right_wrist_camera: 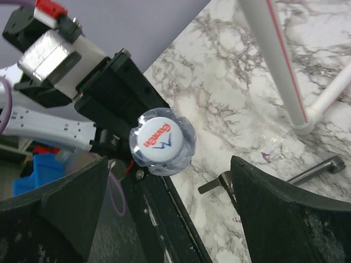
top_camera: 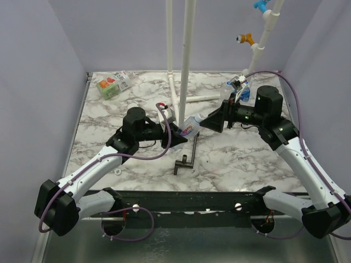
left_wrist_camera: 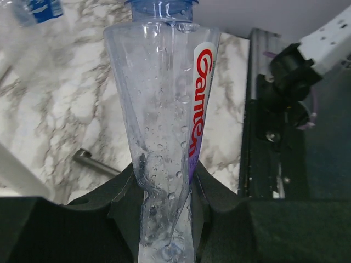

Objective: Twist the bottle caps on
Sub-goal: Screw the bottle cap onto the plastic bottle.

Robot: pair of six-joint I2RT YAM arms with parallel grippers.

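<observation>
Clamping left gripper (top_camera: 174, 137): squeezing the clear bottle (top_camera: 189, 129) at its waist, crumpling the plastic, holding it over the marble table (top_camera: 247, 159).
Right gripper (top_camera: 211, 119): standing wide open, fingers (right_wrist_camera: 60, 213) spreading either side of the bottle's neck end, apart from it.
White cap (right_wrist_camera: 163, 141): sitting on the held bottle's neck, facing the right wrist camera.
Green-labelled bottle (top_camera: 112, 86): lying at the back left.
Blue-labelled bottle (top_camera: 241, 87): sitting back right, beyond the white pipes (top_camera: 185, 55).
Black T-tool (top_camera: 186, 156): lying just nearside of the held bottle.
</observation>
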